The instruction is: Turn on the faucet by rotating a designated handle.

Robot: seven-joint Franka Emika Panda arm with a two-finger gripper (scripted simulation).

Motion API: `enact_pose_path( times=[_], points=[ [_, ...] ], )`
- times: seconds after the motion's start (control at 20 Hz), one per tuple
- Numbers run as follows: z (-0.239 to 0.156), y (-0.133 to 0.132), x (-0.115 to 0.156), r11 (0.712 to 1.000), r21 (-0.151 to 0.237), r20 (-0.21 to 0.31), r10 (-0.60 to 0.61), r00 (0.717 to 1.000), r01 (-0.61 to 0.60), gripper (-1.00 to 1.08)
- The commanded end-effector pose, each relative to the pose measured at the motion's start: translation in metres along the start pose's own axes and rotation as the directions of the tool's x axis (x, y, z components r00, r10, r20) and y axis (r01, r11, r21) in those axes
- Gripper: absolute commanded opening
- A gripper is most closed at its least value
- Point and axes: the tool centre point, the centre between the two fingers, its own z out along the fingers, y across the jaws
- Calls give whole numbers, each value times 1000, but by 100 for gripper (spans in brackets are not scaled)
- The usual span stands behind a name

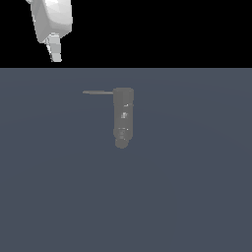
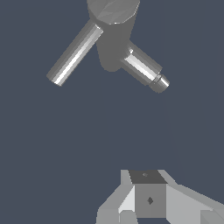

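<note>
faucet (image 1: 123, 118) dull grey stubby cylinder, thin handle (image 1: 98, 92) projecting sideways

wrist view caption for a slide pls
Pincer poised apart from the grey faucet, its handle untouched.

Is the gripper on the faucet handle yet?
Apart. The wrist view shows bare floor between the gripper and the handle; the exterior view shows it well off the faucet.
</note>
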Motion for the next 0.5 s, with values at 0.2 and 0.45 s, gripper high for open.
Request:
enact_pose_path(
  times=[0.2,0.45],
  points=[
    [21,-32,17,992,5,-2,123,992,-123,-100],
    [37,-56,35,975,7,-5,222,975,-222,-100]
  ],
)
